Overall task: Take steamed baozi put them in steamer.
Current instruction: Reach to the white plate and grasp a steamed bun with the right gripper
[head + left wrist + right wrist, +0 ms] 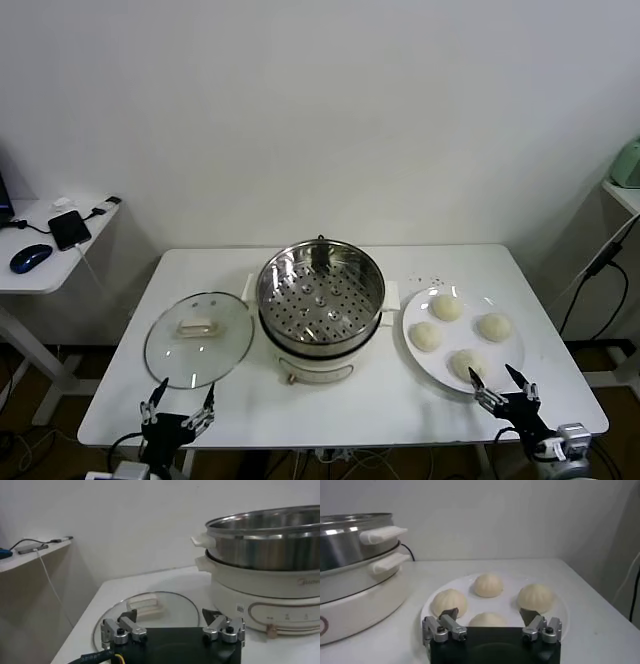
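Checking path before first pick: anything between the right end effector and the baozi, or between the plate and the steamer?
Nothing visible. The open right end effector sits at the plate edge, facing the four baozi. The steamer stands open beside the plate; its glass lid lies on the far side, near the left end effector.

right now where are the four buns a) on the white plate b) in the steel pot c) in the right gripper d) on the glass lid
a: all four buns sit on the white plate right of the steamer, whose tray is bare.
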{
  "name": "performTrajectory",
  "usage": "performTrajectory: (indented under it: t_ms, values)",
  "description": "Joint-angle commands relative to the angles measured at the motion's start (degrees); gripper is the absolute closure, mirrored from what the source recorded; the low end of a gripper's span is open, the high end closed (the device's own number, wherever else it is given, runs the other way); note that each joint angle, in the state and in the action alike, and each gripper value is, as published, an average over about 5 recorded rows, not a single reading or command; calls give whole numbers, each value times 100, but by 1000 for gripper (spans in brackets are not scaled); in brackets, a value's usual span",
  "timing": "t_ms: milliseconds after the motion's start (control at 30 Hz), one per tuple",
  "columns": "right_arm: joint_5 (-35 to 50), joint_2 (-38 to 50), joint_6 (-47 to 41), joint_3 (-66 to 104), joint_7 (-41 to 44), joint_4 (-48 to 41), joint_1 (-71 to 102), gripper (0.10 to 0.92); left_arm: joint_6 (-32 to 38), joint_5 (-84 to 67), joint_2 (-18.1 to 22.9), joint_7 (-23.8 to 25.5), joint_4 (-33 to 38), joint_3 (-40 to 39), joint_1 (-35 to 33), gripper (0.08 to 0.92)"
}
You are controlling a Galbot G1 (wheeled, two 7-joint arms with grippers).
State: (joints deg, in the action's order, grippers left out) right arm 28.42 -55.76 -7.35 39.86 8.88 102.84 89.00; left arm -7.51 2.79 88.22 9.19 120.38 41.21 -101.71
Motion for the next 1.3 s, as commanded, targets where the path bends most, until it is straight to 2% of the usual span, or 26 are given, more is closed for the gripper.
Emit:
performTrajectory:
  t_ms: [33, 133, 400, 533, 700, 800, 967, 1133, 1300]
  values:
    - [-576, 335, -288, 234, 474, -113, -568, 203, -23, 46, 23, -15, 2, 68, -21, 177]
    - [-1202, 763, -479, 119, 1012, -395, -1314, 202, -27, 58, 51, -32, -8, 96, -25, 177]
    - [-3106, 2173, -699, -1111, 3542, -1716, -4037, 203, -16, 109, 60, -112, 52, 112, -78, 177]
    - [-4277, 2399, -292, -2472, 4764, -2493, -5815, 202, -21, 125, 98, -123, 95, 121, -71, 177]
    - [-5139, 2218, 423, -4260, 6031, -3079, -7599, 203, -18, 131, 146, -150, 125, 147, -87, 177]
    - [-5390, 1871, 822, -5206, 6394, -3471, -8350, 203, -16, 132, 176, -189, 80, 151, -107, 177]
    - [-5782, 952, 1628, -5793, 6840, -4536, -8954, 203, -8, 133, 206, -221, 81, 169, -198, 177]
    - [-6017, 499, 1742, -5998, 7178, -4983, -8941, 203, -20, 130, 217, -219, 70, 247, -216, 177]
    - [-6335, 103, 1803, -5561, 6962, -5428, -8560, 203, -28, 119, 209, -210, 14, 311, -195, 177]
